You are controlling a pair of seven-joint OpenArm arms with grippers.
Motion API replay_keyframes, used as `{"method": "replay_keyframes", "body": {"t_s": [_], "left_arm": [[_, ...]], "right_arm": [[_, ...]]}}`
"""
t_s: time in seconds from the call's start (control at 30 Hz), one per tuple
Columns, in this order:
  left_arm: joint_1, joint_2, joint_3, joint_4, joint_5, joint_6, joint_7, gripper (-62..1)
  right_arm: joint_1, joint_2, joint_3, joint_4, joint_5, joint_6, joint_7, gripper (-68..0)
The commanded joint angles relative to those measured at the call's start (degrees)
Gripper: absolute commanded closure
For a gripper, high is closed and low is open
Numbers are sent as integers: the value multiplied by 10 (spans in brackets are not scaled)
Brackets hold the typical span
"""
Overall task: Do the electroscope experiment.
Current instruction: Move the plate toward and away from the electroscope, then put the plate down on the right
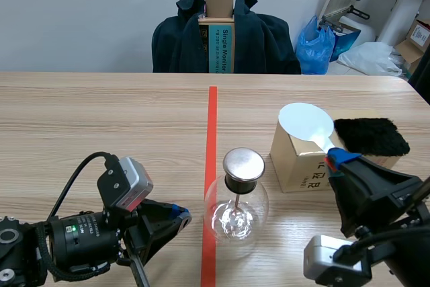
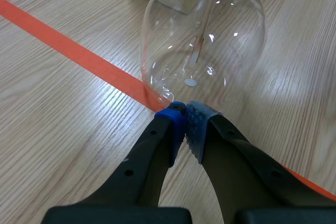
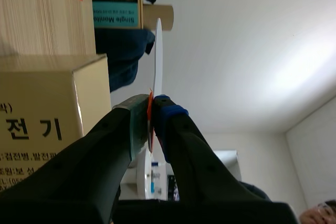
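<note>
The clear round glass electroscope flask (image 1: 236,205), with its black stopper and flat silver metal cap (image 1: 243,164), is standing upright on the orange-red tape line (image 1: 212,119) near the robot's edge of the pale wooden table (image 1: 101,119). A thin rod is hanging down inside it. The left gripper (image 1: 178,216) is lying low just beside the flask's base, its blue pads (image 2: 195,124) pressing together on nothing. The right gripper (image 1: 336,162) is clamping the stem of a flat white round paddle (image 1: 306,123), which is held flat above a small brown cardboard box (image 1: 295,159), to the right of the flask. A black furry cloth (image 1: 371,136) is lying on top of the box, on its right side.
</note>
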Motion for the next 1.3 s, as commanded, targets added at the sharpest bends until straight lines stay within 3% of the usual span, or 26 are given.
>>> {"method": "replay_keyframes", "body": {"t_s": [0.0, 0.3, 0.43, 0.57, 0.7, 0.97, 1.27], "left_arm": [[3, 3, -3, 12, -4, 0, -8, -17], [3, 2, -5, 12, -3, 0, -8, -17], [3, 2, -15, 12, -3, 0, -8, -17], [3, 2, -28, 12, -4, 0, -7, -17], [3, -1, -31, 12, -4, 0, -8, -17], [6, -1, -32, 18, -4, -2, -6, -17], [31, -20, -42, 76, -4, -2, -6, -17]], "right_arm": [[4, 8, 1, 9, 6, -4, -18, -8], [4, 11, 2, 9, 6, -4, -130, -8], [4, 20, 2, 9, 6, -1, -148, -8], [8, 29, 2, 9, 16, 1, -148, -9], [25, 29, 2, 2, 19, 28, -142, -9], [74, 35, -4, -49, 21, 57, -101, -9], [111, 35, -31, -101, 32, 58, -94, -9]]}}
